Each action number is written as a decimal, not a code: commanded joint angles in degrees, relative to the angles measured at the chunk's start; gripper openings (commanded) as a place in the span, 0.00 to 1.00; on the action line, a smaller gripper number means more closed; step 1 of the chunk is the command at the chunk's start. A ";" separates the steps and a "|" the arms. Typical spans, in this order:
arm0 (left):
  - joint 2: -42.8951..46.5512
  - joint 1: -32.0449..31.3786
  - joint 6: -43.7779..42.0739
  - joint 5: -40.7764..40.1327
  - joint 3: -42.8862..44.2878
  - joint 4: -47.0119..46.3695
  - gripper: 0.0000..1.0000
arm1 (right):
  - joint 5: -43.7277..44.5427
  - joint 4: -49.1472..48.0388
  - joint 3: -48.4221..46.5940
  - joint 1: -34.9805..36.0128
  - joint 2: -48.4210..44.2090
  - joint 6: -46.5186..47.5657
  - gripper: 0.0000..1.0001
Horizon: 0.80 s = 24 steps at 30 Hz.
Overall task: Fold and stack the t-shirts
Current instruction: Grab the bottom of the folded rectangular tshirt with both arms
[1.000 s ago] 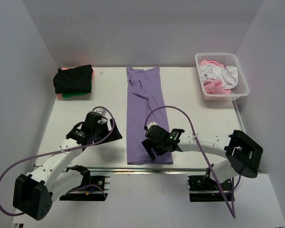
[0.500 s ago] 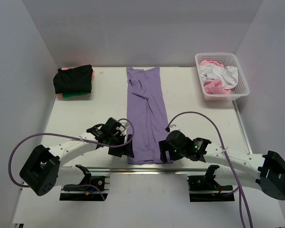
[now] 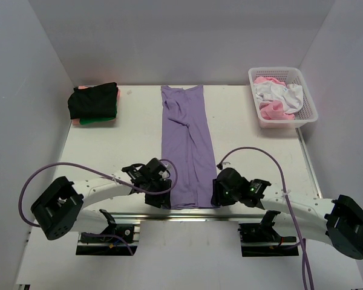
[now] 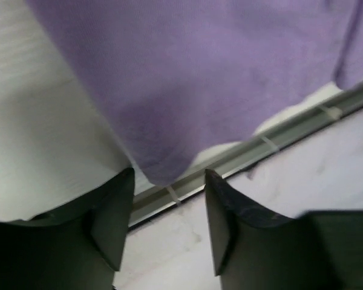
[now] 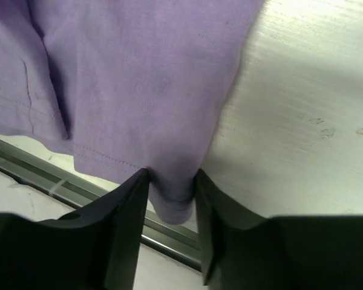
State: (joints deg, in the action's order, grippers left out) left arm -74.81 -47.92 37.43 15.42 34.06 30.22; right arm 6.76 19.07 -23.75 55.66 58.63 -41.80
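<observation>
At the table's [image 3: 254, 145] near edge, the right gripper [image 5: 172, 181] is closing on one hem corner of the purple shirt [image 3: 184, 145]. The left gripper [image 4: 169, 176] straddles the other corner, fingers parted. The shirt lies in a long strip up the middle. Beyond, a black-topped stack [image 3: 94, 103] hides its lower layers, and the basket [image 3: 288, 122] holds jumbled clothes [image 3: 278, 96].

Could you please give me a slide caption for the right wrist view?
Wrist close-up: the right gripper straddles the near hem corner of the lavender t-shirt at the table edge.
</observation>
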 commanded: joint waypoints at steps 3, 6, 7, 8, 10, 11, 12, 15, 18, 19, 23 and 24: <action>-0.52 -2.70 5.37 -6.62 -0.58 0.63 0.50 | -4.03 -2.02 0.72 -0.99 1.14 0.58 0.36; -0.52 -4.01 7.21 -9.35 0.03 1.59 0.46 | -4.92 -1.15 0.37 -1.08 0.35 0.76 0.35; -1.13 -4.02 7.22 -9.96 0.65 1.60 0.44 | -4.57 -0.88 0.28 -1.17 -0.18 0.76 0.35; -1.13 -4.02 7.22 -10.49 0.65 2.12 0.43 | -4.31 -0.53 0.37 -1.17 -0.44 0.58 0.35; -2.36 -4.64 7.75 -10.50 1.35 2.13 0.35 | -4.22 -0.17 0.54 -1.25 -1.14 0.58 0.30; -2.36 -5.16 7.75 -10.50 2.05 2.13 0.32 | -4.13 -0.09 0.46 -1.17 -0.89 0.84 0.26; -2.97 -5.16 7.75 -11.28 2.58 3.00 0.28 | -4.22 0.18 0.28 -1.34 -0.89 1.19 0.20; -3.51 -5.69 7.75 -13.39 4.87 4.05 0.15 | -4.22 0.97 -0.77 -1.26 -0.97 1.90 0.14; -4.12 -5.69 7.22 -16.47 8.55 7.13 0.00 | -4.04 1.06 -2.00 -1.26 -1.15 3.74 0.06; -4.12 -6.21 6.70 -17.08 10.48 7.92 0.00 | -3.52 1.23 -2.35 -1.43 -1.06 3.74 0.01; -1.67 -6.22 3.97 -16.04 12.34 5.22 0.00 | -0.88 1.41 -5.86 -1.34 -0.27 6.55 0.00; -1.05 -6.22 3.27 -16.04 13.39 4.51 0.00 | -0.27 1.32 -7.35 -1.60 0.51 7.34 0.00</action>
State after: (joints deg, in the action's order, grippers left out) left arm -78.76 -53.78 43.27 0.91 44.53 36.53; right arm 4.01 20.53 -26.30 54.37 58.63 -37.19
